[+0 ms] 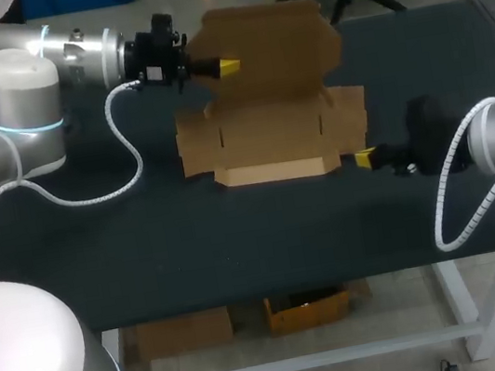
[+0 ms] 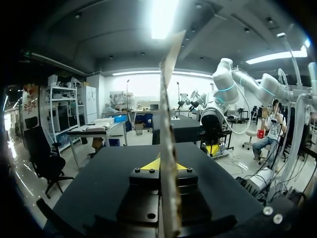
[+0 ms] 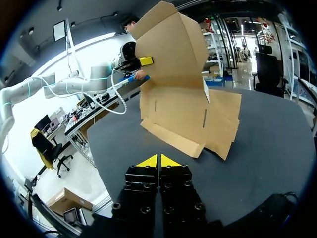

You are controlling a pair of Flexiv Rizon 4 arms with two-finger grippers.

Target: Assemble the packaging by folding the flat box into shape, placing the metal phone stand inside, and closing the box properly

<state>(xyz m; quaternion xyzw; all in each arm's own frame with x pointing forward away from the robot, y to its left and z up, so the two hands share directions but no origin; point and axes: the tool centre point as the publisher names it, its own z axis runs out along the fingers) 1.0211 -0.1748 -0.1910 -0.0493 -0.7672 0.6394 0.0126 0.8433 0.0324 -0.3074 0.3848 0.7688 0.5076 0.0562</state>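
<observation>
– Mid-table, the cardboard box (image 1: 272, 134) stands half folded, its lid flap (image 1: 272, 45) pinched by the left gripper (image 1: 226, 64). Pull too hard and it probably creases, or the base drags.
– Meanwhile the right gripper (image 1: 366, 158) sits clenched, empty, beside the front corner. Only the left wrist view shows, blurrily, cardboard between both tips.

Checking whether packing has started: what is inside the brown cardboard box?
Only bare cardboard shows on the brown cardboard box, which is partly folded; nothing rests on it. The left gripper holds its lid raised, hiding the table behind.
</observation>
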